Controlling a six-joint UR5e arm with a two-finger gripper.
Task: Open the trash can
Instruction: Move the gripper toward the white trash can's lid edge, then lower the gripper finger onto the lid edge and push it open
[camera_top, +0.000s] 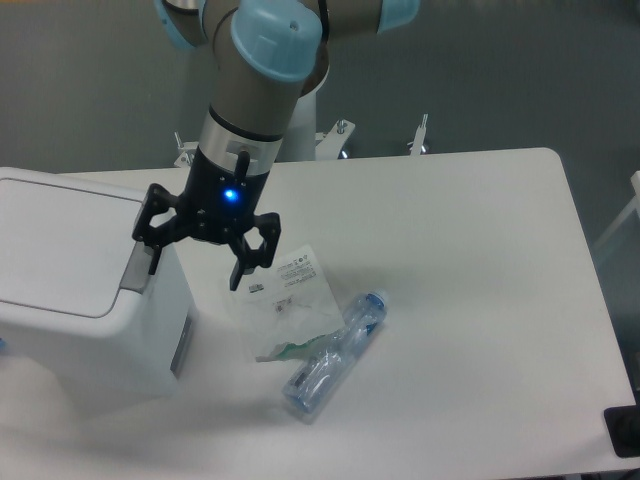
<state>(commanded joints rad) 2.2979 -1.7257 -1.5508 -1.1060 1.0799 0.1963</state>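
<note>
Trash can (75, 290) at table's (480, 300) left edge, upright, lid shut, grey push tab (138, 274) facing right. Gripper (196, 262) fingers spread wide, empty, over tab; one finger (153, 257) at tab.

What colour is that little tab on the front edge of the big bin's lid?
Grey, on the white trash can; its push tab shows in the fixed camera view, partly behind the gripper.

One fixed camera (high, frontal) looks down across the table (480, 220).

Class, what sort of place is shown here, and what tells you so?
Probably a robotics lab: an arm with an open gripper at a plain white table, with a white trash can and a plastic bottle as test items.
</note>
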